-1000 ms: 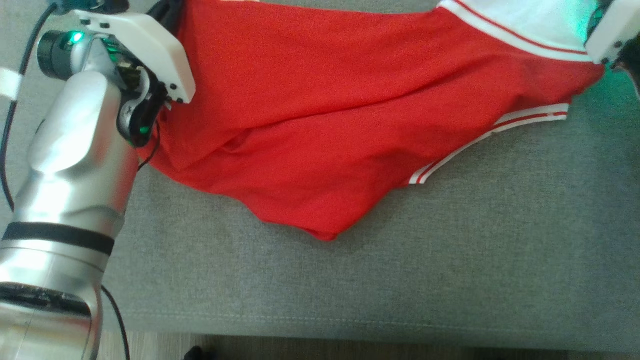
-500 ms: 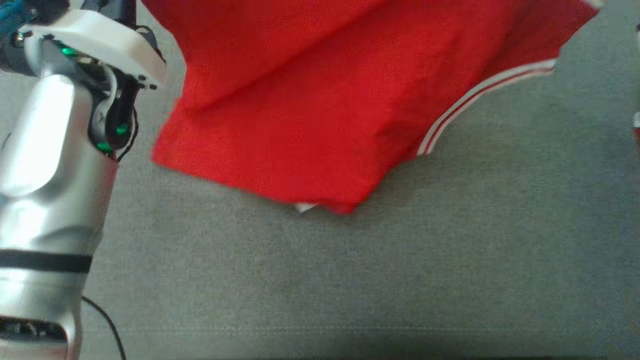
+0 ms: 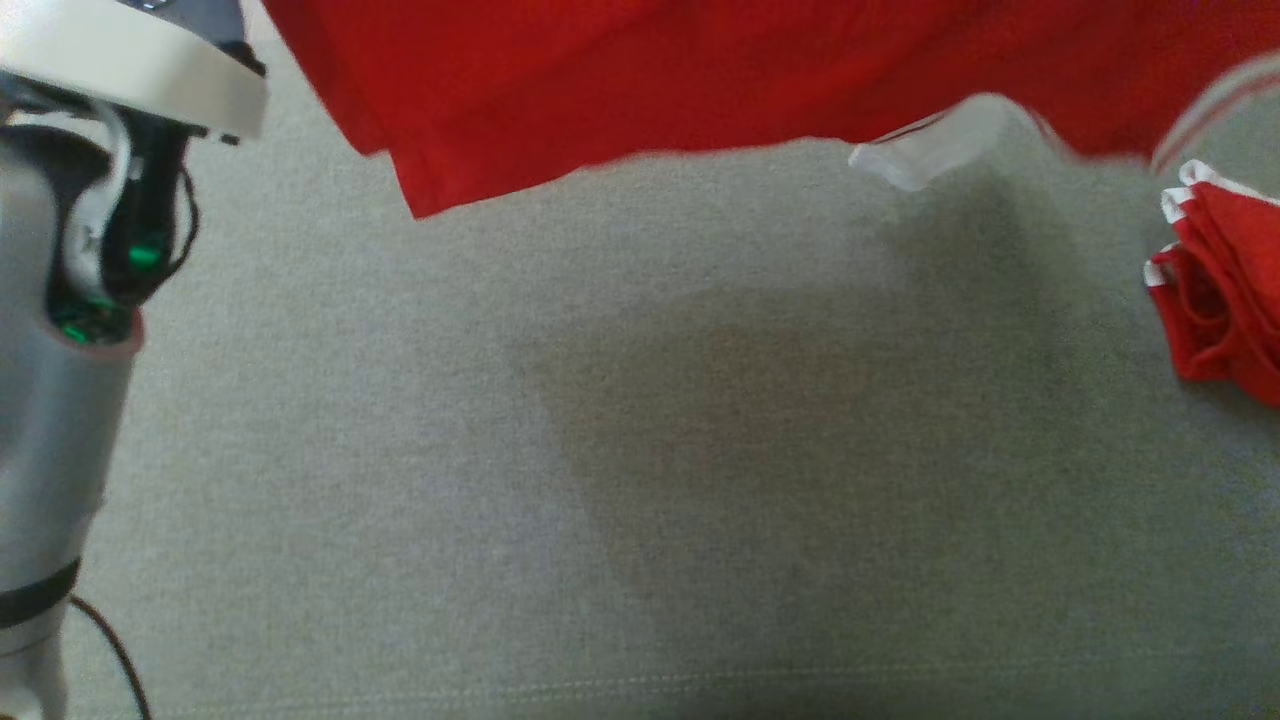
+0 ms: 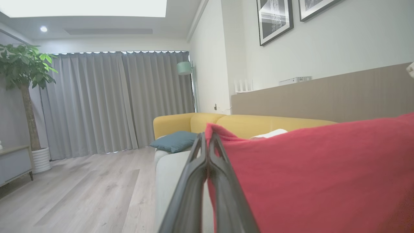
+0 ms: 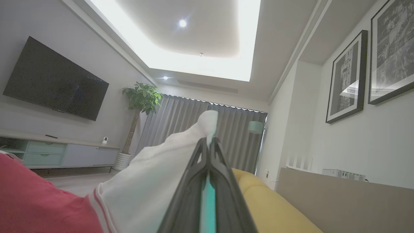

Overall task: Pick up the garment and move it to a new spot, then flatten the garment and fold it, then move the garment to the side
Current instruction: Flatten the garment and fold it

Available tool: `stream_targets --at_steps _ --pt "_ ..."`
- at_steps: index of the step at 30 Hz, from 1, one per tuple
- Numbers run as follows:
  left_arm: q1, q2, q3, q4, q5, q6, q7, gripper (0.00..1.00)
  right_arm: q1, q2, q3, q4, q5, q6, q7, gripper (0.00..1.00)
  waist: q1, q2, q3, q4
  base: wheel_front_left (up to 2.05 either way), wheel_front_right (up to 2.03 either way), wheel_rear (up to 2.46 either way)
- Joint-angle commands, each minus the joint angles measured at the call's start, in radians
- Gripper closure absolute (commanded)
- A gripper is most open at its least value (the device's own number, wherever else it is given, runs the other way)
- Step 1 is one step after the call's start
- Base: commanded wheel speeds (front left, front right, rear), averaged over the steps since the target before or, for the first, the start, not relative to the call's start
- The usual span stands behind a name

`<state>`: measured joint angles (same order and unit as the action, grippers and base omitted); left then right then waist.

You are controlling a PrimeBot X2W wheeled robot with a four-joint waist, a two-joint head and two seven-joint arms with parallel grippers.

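In the head view, a red garment with a white, red-striped part (image 3: 700,70) is seen stretched above the far side of a grey upholstered seat (image 3: 640,520), blurred. Its lower edge runs level, with one red corner lowest towards the left. A pale white flap (image 3: 925,150) is shown under the hem towards the right. A soft shadow is cast on the seat nearer its front edge. The hem hangs clear of the seat. A second, folded red cloth with white edging (image 3: 1225,290) is laid towards the seat's right side, apart from the garment. The silver forearm of the left arm (image 3: 50,450) is seen along the left, topped by a white wrist housing (image 3: 120,60).

In the left wrist view, the left gripper (image 4: 207,138) is shown clenched, its two dark fingers pressed together on a corner of the garment's red cloth, which is spread to the right of the fingers. Behind it a yellow sofa (image 4: 258,123) with a teal cushion (image 4: 174,140), grey curtains (image 4: 113,100) and a potted tree (image 4: 22,74) are seen.

In the right wrist view, the right gripper (image 5: 209,141) is likewise closed tight, with the garment's white part pinched at the tips and bunched to the left; the red cloth is shown at the lower left. A wall-mounted black television (image 5: 55,85) is seen beyond.
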<state>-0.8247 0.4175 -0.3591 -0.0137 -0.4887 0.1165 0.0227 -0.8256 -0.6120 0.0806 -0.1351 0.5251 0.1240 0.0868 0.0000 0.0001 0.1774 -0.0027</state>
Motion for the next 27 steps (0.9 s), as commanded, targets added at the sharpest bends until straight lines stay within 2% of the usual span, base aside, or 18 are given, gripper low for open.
stream_targets --at_steps 1,8,15,21,27 --pt "-0.052 0.063 0.057 -0.066 0.012 0.015 0.028 1.0 -0.014 -0.003 -0.02 -0.057 -0.006 0.007 0.046 1.0 0.0 -0.0001 -0.016 -0.011 0.0 0.0 0.0" --pt "-0.079 0.08 0.064 -0.112 0.013 0.03 0.074 1.0 -0.065 -0.003 -0.03 -0.071 0.017 0.007 0.118 1.0 0.0 -0.0001 -0.026 -0.022 0.0 0.0 0.0" --pt "-0.126 0.065 0.036 -0.054 0.005 0.019 0.11 1.0 -0.124 -0.005 0.02 0.05 0.079 0.007 0.153 1.0 0.0 -0.0001 0.005 -0.024 0.0 0.0 0.0" --pt "-0.2 0.004 0.0 0.138 -0.003 -0.003 0.092 1.0 -0.204 0.021 0.133 0.225 0.119 0.007 0.125 1.0 0.0 -0.0001 0.057 -0.021 0.0 0.0 0.0" --pt "-0.345 -0.062 0.001 0.423 0.019 -0.021 -0.053 1.0 -0.387 0.078 0.266 0.431 0.128 0.007 0.01 1.0 0.0 -0.0001 0.096 -0.023 0.0 0.0 0.0"
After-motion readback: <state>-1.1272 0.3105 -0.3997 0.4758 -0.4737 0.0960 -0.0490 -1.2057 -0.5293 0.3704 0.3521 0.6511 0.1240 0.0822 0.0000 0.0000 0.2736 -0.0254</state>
